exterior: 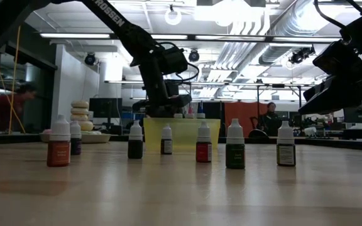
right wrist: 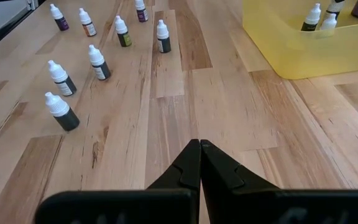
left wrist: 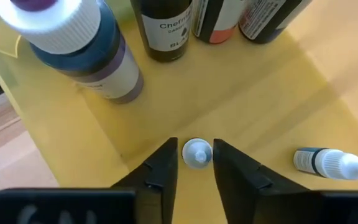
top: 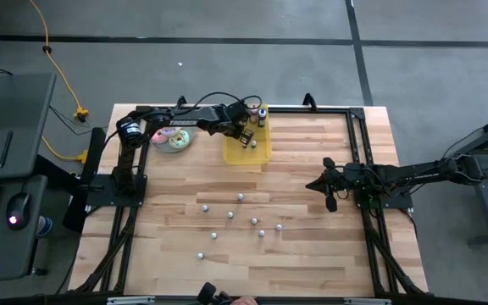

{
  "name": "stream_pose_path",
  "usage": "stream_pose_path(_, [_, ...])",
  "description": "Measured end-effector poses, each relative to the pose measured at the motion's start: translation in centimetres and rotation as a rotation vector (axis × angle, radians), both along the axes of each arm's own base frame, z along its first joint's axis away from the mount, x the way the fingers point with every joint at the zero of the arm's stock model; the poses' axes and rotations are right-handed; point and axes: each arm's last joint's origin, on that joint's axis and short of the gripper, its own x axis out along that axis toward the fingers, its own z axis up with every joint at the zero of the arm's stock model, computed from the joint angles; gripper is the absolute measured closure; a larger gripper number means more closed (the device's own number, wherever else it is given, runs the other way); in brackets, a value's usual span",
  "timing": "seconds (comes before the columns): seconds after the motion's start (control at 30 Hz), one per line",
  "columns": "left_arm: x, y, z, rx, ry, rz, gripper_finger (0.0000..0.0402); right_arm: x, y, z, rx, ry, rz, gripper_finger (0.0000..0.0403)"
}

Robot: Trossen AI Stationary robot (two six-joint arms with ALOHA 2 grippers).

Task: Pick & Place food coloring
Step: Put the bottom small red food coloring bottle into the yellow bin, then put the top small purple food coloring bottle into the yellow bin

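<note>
Table [top: 312, 254] of pale wood fills frame centre. Yellow tray [top: 246, 148] upper centre. Left gripper [left wrist: 194, 163] over tray, fingers slightly parted flanking white-capped dropper bottle [left wrist: 197, 152], grip unclear. Right gripper [right wrist: 199, 155] mid-right, fingers closed, empty. Loose food coloring bottles [top: 240, 197] lower centre.

Eight small white-capped food coloring bottles [right wrist: 96, 62] are seen upright on the wood; others are gathered in the yellow tray [top: 261, 151].
</note>
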Motion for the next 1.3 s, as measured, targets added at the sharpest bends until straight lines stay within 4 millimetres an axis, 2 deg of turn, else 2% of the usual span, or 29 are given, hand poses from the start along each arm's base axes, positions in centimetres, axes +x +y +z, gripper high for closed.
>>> stream_pose_path(0.17, [0.0,0.0,0.0,0.001,0.001,-0.001,0.0285,0.0,0.0,0.0,0.0,0.0,0.0,0.0402])
stream_pose_path(0.37, [0.0,0.1,0.0,0.012,0.01,-0.005,0.0283,0.0,0.0,0.0,0.0,0.0,0.0,0.0402])
stream_pose_path(0.47, [0.1,0.2,0.7,0.019,0.027,-0.026,0.0282,0.0,0.0,0.0,0.0,0.0,0.0,0.0402])
stream_pose_path(0.63, [0.8,0.5,2.9,0.058,0.026,-0.076,0.0282,0.0,0.0,0.0,0.0,0.0,0.0,0.0402])
stream_pose_path(0.83, [0.7,-0.1,8.1,0.167,-0.027,-0.122,0.0282,0.0,0.0,0.0,0.0,0.0,0.0,0.0402])
stream_pose_path(1.07, [-1.7,-3.0,13.4,0.267,-0.02,-0.152,0.0282,0.0,0.0,0.0,0.0,0.0,0.0,0.0402])
stream_pose_path(1.17, [-2.9,-4.7,14.5,0.229,0.012,-0.191,0.0281,0.0,0.0,0.0,0.0,0.0,0.0,0.0402])
stream_pose_path(1.3, [-4.4,-6.9,15.6,0.09,0.0,-0.269,0.0281,0.0,0.0,0.0,0.0,0.0,0.0,0.0402])
